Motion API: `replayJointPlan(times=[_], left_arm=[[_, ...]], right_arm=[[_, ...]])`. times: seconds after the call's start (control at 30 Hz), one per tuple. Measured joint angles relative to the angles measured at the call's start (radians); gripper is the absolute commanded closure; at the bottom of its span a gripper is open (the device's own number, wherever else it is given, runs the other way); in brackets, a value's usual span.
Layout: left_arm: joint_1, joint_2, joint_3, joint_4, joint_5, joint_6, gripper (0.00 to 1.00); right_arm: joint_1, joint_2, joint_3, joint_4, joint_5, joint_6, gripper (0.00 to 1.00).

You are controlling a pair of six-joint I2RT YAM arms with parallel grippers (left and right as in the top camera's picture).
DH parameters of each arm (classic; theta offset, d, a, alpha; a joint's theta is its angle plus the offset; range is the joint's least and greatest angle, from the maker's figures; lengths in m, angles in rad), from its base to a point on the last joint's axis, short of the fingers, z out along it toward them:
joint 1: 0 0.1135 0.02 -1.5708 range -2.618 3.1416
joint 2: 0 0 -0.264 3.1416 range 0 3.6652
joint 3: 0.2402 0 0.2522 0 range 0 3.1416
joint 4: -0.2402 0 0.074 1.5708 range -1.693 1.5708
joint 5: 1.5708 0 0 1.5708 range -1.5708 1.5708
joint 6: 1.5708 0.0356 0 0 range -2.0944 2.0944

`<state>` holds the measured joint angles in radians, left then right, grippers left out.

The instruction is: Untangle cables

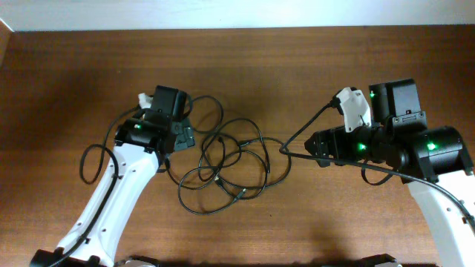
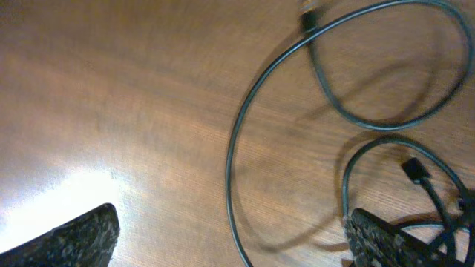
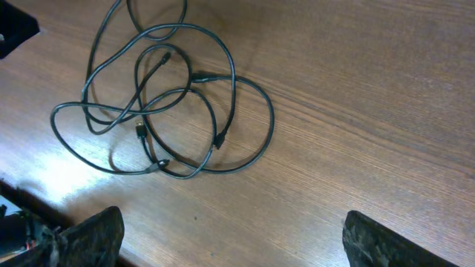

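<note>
one loose tangle of thin black cables (image 1: 223, 159) lay on the brown wooden table (image 1: 74, 74), near its middle and between the two arms. the cords looped over each other too much to count them surely; at least four small plug ends (image 3: 217, 139) showed from the right wrist. the left gripper (image 1: 182, 137) hung well above the tangle's left edge, its two dark fingertips (image 2: 82, 237) spread wide, with one long curve of cable running across the table between them and nothing clamped. the right gripper (image 3: 237, 241) hung apart from the tangle on its right side, its two fingertips (image 3: 386, 241) also spread wide, with only bare wood between them.
</note>
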<state>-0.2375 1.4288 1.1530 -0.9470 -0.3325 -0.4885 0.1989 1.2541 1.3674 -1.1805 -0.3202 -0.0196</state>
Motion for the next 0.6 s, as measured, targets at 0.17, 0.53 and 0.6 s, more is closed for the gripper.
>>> replayJointPlan(times=[0.17,0.53,0.6], left_arm=[[0.008,0.000,-0.053,-0.029,0.048,-0.137,0.06],[0.008,-0.002,-0.232,-0.010,0.326,-0.415,0.50],[0.008,-0.002,-0.232,-0.010,0.374,-0.421,0.51]], right_arm=[[0.000,0.000,0.000,0.000,0.009,-0.015,0.07],[0.000,0.000,0.000,0.002,0.009,-0.019,0.07],[0.000,0.000,0.000,0.002,0.009,-0.018,0.07]])
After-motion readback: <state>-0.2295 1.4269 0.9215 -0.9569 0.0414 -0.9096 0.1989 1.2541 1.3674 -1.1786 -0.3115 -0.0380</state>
